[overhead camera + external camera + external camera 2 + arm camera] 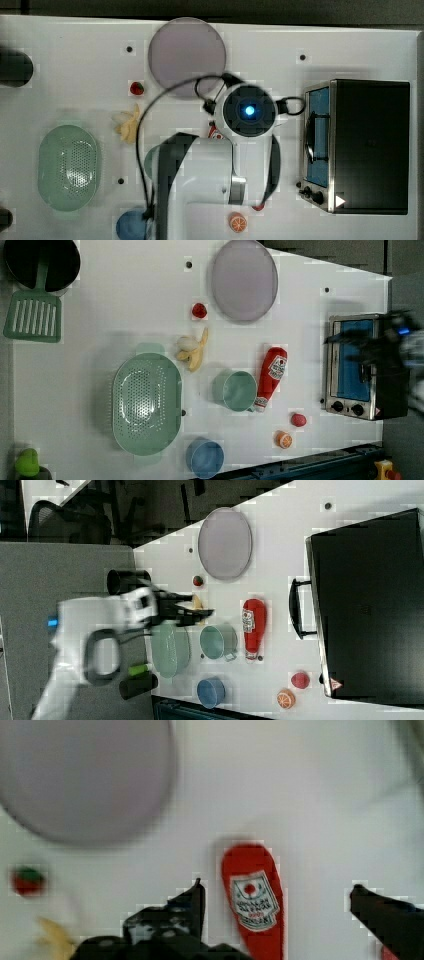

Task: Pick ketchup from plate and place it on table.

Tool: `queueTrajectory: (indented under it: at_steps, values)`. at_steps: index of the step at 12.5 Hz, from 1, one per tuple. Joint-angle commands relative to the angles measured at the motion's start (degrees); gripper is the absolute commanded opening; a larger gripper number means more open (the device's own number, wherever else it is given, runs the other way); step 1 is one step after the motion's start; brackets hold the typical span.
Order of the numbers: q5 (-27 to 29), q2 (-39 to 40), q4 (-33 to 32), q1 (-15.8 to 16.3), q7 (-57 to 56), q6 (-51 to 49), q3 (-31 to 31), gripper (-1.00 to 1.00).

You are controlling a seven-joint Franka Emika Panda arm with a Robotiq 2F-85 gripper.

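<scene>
Ketchup (271, 375) on table (125, 295), beside green cup (235, 390)

The table (125, 295) carries the plate (244, 280), ketchup (272, 372) and basket (146, 402).

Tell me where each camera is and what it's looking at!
Top view: overhead, straight down on the white arm and plate.
Left view: high, looking down at the table; the arm is a dark blur at the left view's right.
Right view: high, from another side; arm and claw.
Wrist view: on the arm, looking down past the open claw.
Left and right views share the ketchup.
</scene>
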Motion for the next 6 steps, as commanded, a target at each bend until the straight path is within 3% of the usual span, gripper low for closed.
queueTrajectory:
  at_steps: [1, 6]
  values:
    - [0.1, -5.1, 8.0, -0.2, 16.1, -11.5, -0.2, 1.0]
    - [0.1, -6.3, 18.6, -0.2, 18.5, -31.1, -0.1, 1.0]
